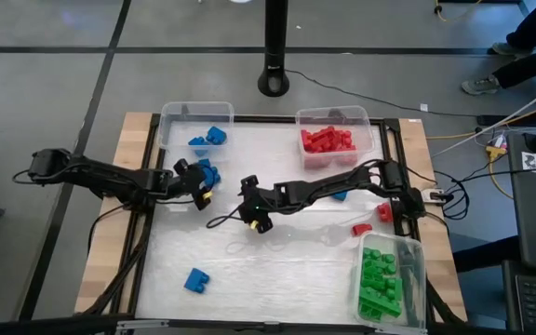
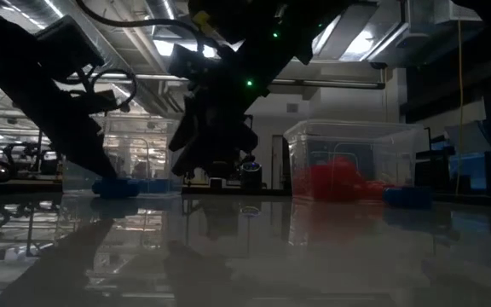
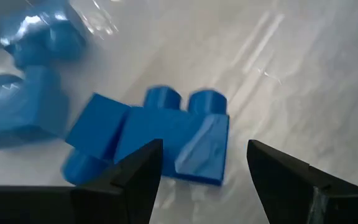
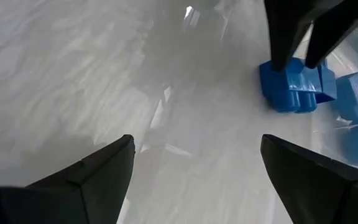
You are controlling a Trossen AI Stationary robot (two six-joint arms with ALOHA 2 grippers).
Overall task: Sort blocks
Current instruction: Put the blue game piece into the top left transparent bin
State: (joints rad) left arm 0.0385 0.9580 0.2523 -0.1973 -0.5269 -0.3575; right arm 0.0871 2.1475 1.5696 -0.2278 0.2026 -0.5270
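A blue block [image 3: 179, 134] lies on the white table just outside the near wall of the bin of blue blocks [image 1: 207, 138]. My left gripper [image 3: 204, 146] [image 1: 203, 191] slants down over it, open, one finger on each side and apart from it. My right gripper [image 1: 257, 219] [image 4: 197, 143] hangs open over bare table near the middle, a little to the right of the left one, with nothing between its fingers. Loose on the table lie another blue block [image 1: 196, 279], two red blocks [image 1: 361, 228] [image 1: 384, 212] and a blue block [image 1: 340, 195] beside the right arm.
A clear bin of red blocks [image 1: 328, 140] stands at the far middle-right and a clear bin of green blocks [image 1: 380, 284] at the near right corner. The right arm stretches across the table's middle. Bare white table lies on the near side between a blue block and the green bin.
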